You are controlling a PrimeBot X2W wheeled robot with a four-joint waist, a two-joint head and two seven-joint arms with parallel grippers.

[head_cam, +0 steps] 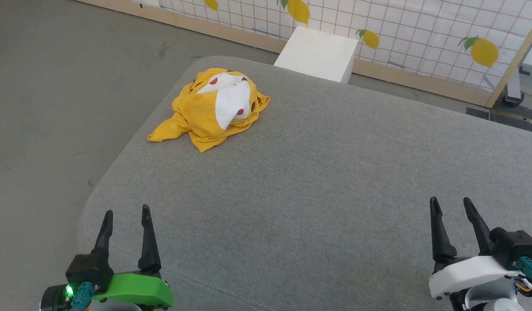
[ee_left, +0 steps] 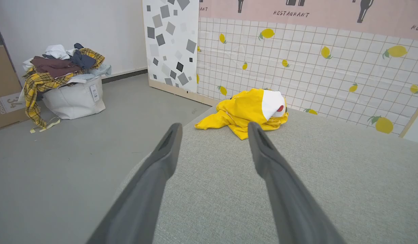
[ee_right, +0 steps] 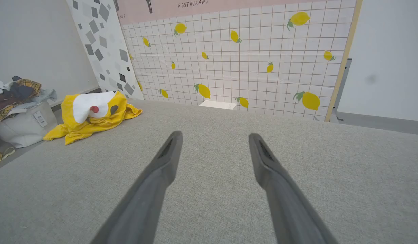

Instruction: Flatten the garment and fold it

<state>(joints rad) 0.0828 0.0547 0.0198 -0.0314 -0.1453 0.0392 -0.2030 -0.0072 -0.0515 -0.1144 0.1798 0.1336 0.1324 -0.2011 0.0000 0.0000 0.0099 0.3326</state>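
Left end effector (head_cam: 127, 209): held wide apart, nothing gripped, poised over the near left edge of the surface (head_cam: 318, 181).
Right end effector (head_cam: 450, 199): spread wide, empty, at the near right.
Garment (head_cam: 214, 110): left crumpled in a heap at the far left corner, well apart from both.
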